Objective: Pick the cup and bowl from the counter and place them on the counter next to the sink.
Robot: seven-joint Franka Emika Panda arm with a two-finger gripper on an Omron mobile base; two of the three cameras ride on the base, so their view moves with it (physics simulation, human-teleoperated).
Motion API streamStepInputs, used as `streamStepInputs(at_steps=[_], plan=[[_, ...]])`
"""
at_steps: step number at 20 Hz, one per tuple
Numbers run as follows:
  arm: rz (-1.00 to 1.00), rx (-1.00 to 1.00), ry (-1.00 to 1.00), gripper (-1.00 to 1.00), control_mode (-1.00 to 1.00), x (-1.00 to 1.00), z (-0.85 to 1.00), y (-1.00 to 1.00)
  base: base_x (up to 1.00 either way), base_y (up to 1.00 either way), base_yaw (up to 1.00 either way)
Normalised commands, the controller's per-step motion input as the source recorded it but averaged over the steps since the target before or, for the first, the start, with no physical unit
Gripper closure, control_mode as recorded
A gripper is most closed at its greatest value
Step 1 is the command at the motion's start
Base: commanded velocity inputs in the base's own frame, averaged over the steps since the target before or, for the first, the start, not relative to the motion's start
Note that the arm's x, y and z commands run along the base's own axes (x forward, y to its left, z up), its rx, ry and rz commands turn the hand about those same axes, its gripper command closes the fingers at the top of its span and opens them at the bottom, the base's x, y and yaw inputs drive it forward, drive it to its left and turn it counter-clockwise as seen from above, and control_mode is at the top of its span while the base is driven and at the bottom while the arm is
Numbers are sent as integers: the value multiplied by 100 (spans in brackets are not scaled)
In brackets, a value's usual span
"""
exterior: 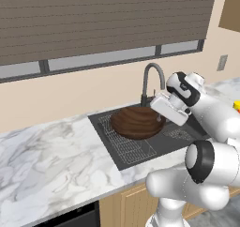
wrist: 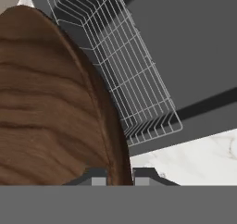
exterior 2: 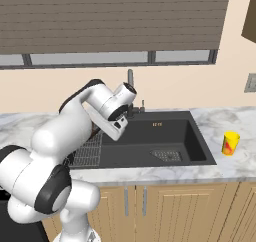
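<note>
The wide dark brown bowl hangs tilted over the left half of the sink, above the wire rack. My gripper is shut on the bowl's right rim. In the hand view the bowl covers the left side, and its rim runs down between my fingertips. The small yellow cup stands upright on the white marble counter to the right of the sink, well away from the gripper.
A curved dark faucet rises behind the sink. A long stretch of marble counter lies left of the basin. Light wooden cabinets sit below. A window with blinds spans the wall.
</note>
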Motion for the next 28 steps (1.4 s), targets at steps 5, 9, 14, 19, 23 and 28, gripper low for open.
streamStepInputs(at_steps=[5,9,14,19,23,28], plan=[[0,0,2,100,-100,7,-6,66,0,0,0],[0,0,8,100,-100,20,0,51,0,0,0],[-14,-10,1,100,-100,53,-6,55,0,0,0],[0,-10,0,100,-100,21,-22,66,0,0,0],[3,-6,0,100,-100,-2,-32,43,0,0,0],[16,0,0,100,-100,-2,-1,29,0,0,0]])
